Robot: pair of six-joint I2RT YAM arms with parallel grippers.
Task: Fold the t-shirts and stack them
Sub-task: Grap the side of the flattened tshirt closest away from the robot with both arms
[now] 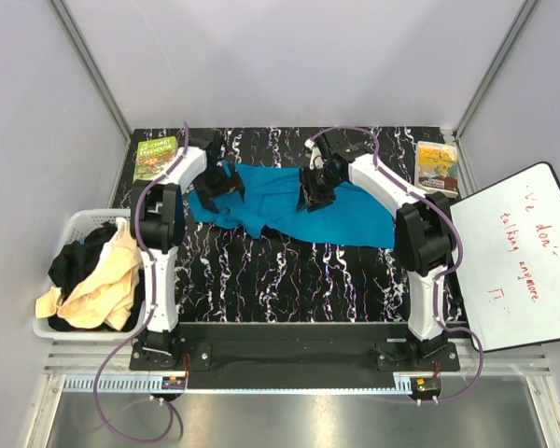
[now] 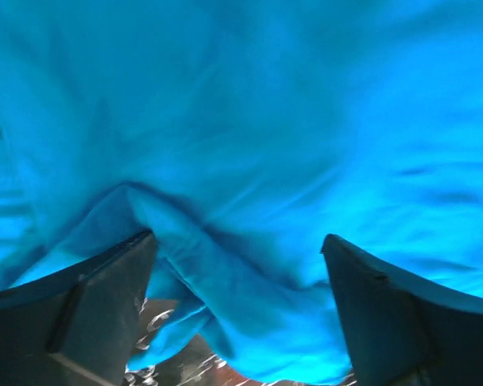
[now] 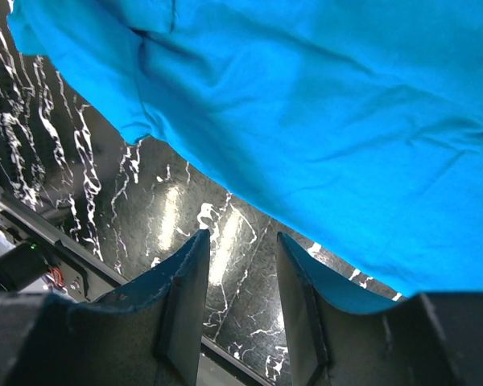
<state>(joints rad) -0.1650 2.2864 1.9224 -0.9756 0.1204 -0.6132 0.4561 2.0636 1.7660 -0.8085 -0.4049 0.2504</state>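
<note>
A teal blue t-shirt (image 1: 289, 210) lies crumpled across the back of the black marbled table (image 1: 289, 280). My left gripper (image 1: 219, 182) is over its left end. In the left wrist view it (image 2: 237, 249) is wide open, with a raised fold of the teal shirt (image 2: 241, 121) between the fingers. My right gripper (image 1: 315, 191) is over the shirt's middle. In the right wrist view it (image 3: 241, 241) is open and empty above bare table, just short of the teal shirt's (image 3: 322, 104) edge. A black shirt (image 1: 79, 257) and a cream-beige shirt (image 1: 103, 285) lie heaped in the basket.
A white slatted basket (image 1: 75, 224) stands off the table's left edge. A green book (image 1: 155, 157) lies at the back left corner and a yellow book (image 1: 437, 168) at the back right. A whiteboard (image 1: 518, 257) with red writing leans at the right.
</note>
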